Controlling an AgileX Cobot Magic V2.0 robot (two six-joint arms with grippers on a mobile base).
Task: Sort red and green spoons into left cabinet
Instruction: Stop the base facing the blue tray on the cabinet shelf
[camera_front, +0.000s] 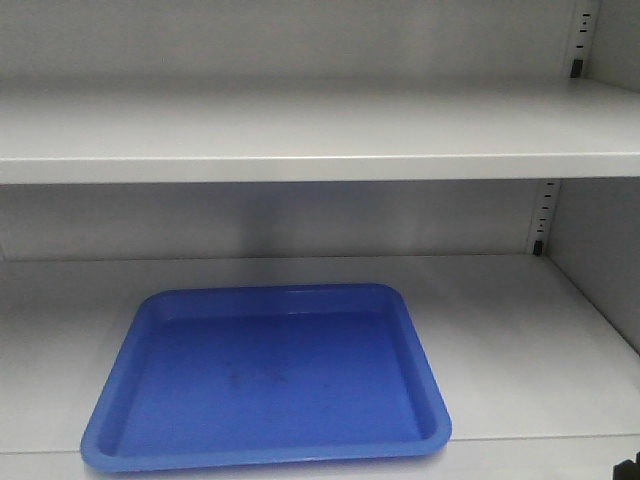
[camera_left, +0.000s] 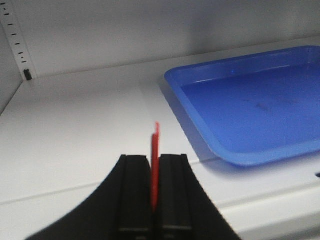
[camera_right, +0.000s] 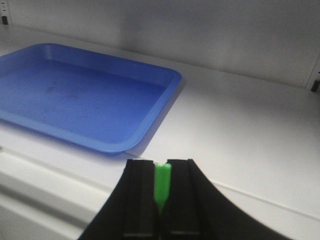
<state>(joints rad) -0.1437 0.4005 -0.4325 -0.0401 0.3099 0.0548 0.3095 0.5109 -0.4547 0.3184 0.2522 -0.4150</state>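
Note:
My left gripper (camera_left: 155, 157) is shut on the red spoon (camera_left: 156, 150), whose thin end sticks up past the black fingers. It hovers at the front edge of the lower shelf (camera_left: 80, 140) of the pale grey cabinet (camera_front: 300, 130), left of the blue tray (camera_left: 260, 110). The right gripper (camera_right: 161, 162) is shut on the green spoon (camera_right: 161, 182), only a short green stub showing between the fingers. It sits at the shelf's front edge, right of the blue tray (camera_right: 85, 95). Neither gripper shows in the front view.
The blue tray (camera_front: 270, 375) lies on the lower shelf, left of centre, with nothing in it. A second shelf (camera_front: 320, 160) runs above. Slotted uprights (camera_front: 543, 215) stand in the back right corner, and another slotted upright (camera_left: 17, 42) in the back left.

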